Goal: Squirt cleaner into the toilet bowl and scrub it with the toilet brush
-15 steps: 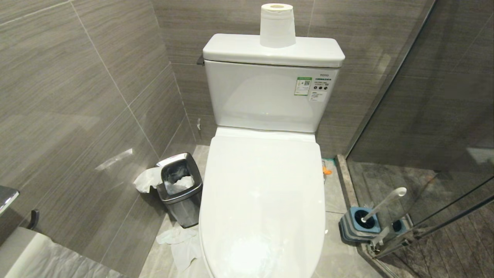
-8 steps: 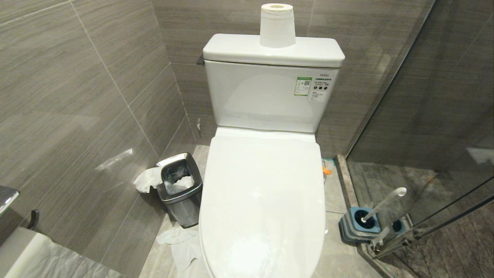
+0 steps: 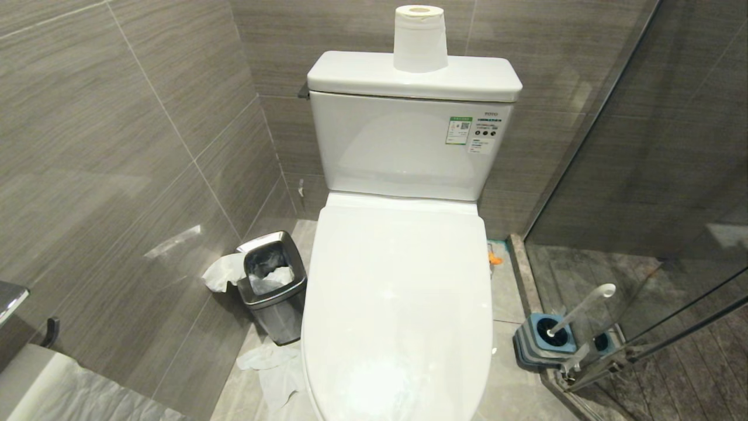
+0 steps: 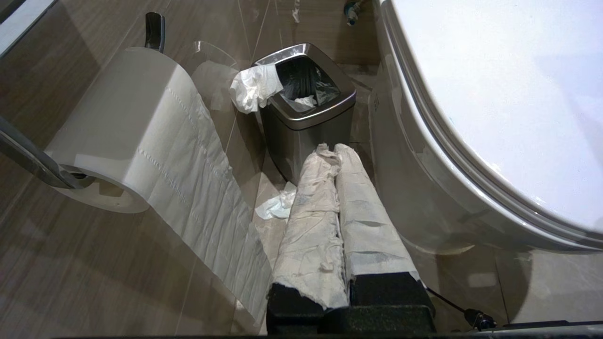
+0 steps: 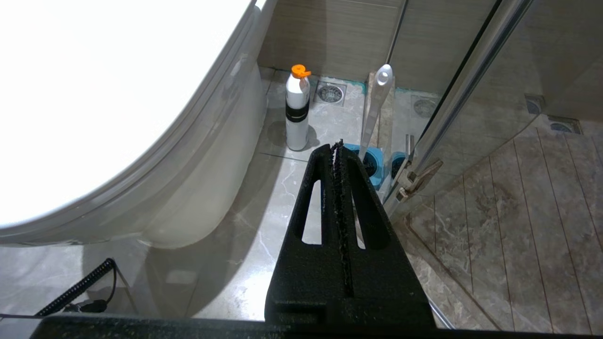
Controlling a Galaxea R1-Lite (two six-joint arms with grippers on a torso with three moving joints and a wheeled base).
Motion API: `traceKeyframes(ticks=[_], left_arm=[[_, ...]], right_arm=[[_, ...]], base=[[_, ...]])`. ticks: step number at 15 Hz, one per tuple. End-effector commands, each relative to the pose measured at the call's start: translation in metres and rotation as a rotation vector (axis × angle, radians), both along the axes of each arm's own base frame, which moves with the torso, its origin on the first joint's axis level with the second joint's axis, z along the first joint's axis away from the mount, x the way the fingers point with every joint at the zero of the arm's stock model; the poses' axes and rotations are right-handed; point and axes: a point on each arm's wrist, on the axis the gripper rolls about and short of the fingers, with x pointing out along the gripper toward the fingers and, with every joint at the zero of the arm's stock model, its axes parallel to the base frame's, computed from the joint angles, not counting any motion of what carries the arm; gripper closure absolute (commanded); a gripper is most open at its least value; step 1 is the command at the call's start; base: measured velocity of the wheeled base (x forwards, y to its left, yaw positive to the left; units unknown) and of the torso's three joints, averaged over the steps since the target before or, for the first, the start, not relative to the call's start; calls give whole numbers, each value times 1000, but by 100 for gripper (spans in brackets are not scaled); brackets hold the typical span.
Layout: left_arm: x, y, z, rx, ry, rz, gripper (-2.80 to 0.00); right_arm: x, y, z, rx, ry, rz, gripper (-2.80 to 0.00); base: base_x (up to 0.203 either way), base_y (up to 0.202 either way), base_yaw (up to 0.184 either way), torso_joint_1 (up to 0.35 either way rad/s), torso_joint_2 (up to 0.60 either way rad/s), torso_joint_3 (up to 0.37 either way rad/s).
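Floor: grey marble tiles [image 5: 282, 197], grey tiled walls around.
Steel bin [image 4: 306, 108]: just ahead of the left gripper [image 4: 335, 150], whose fingers are together; it holds crumpled tissue.
Toilet bowl [image 3: 397, 304]: between both grippers, lid down.
Toilet brush [image 5: 374, 113]: just beyond the right gripper [image 5: 337, 146], whose fingers are pressed together, standing in its blue holder [image 5: 372, 165].
Glass door [image 5: 471, 94]: close beside the right gripper.

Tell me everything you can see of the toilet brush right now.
The toilet brush shows only a slim white plastic handle with a rounded tip; in the right wrist view the tip has a small hole. The handle leans, its lower end sunk in the dark round hole of a square blue-and-grey ribbed holder. The head is hidden inside. The holder stands on the floor on the toilet's right, against the glass shower partition. Neither pincer touches it.
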Motion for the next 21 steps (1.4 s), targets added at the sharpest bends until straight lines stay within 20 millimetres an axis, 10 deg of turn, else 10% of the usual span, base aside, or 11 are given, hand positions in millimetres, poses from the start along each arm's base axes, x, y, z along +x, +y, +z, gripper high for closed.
traceKeyframes(ticks=[1, 21], left_arm=[[0, 0, 0, 0, 1, -1, 0], [0, 0, 0, 0, 1, -1, 0]], right_arm=[[0, 0, 0, 0, 1, 1, 0], [0, 0, 0, 1, 1, -2, 0]], base=[[0, 0, 0, 0, 0, 0], [0, 0, 0, 0, 0, 0]])
